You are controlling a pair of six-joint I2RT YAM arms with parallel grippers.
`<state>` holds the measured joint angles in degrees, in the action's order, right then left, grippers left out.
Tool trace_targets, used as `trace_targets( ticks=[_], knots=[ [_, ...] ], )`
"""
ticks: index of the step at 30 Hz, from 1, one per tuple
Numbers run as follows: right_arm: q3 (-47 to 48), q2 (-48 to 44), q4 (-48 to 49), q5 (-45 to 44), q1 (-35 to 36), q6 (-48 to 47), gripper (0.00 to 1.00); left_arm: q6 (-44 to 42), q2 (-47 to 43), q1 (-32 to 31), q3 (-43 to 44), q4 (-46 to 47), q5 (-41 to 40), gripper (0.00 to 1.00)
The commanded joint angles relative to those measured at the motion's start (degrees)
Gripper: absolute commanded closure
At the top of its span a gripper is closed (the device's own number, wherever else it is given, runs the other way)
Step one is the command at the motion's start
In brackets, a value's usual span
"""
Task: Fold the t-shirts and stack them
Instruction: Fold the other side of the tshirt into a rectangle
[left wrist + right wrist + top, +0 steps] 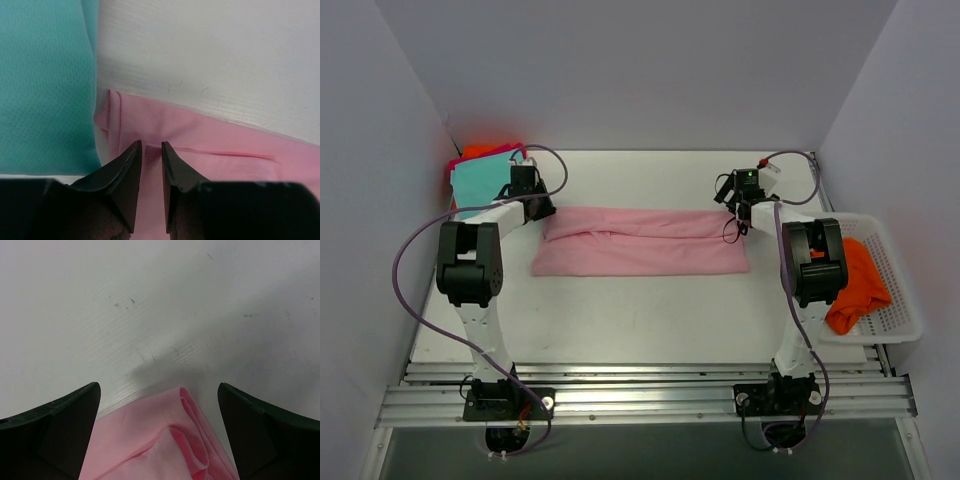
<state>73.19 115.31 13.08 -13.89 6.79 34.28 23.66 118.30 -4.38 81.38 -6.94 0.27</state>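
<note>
The pink shirt (640,242) lies in the middle of the table (640,320) as a long folded band, and its long axis runs from left to right. This is the relation your next move depends on: each arm stands at one end of the band, at the far edge, so neither arm has to reach across.

Your left gripper (151,146) is at the far left corner of the shirt, just beside the teal shirt (45,85) on the stack. Its fingers are almost together, with only a narrow slot between them. Pink cloth shows in that slot, but from so close I cannot tell whether they really pinch it.

Your right gripper (159,386) is at the far right end with the jaws spread wide and nothing between them. The rolled end of the shirt lies just near of the fingertips, so the cloth is towards you from that hand.

I judge that the next fold goes across the long axis, and that the right hand must first take its corner.
</note>
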Motion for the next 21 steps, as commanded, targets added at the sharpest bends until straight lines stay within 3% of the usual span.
trace_targets(
  ticks=[1,8,21],
  knots=[
    [-0.24,0.36,0.98,0.18,-0.19,-0.44,0.00,1.12,-2.72,0.78,-0.70,2.37,-1.94,0.68],
    [-0.24,0.45,1.16,0.35,-0.28,-0.36,0.00,1.56,-1.32,1.57,0.79,0.70,-0.54,0.63],
    [0.02,1.41,1.16,0.62,-0.28,-0.27,0.00,1.56,0.70,1.48,-0.26,4.39,5.26,0.64]
  ],
)
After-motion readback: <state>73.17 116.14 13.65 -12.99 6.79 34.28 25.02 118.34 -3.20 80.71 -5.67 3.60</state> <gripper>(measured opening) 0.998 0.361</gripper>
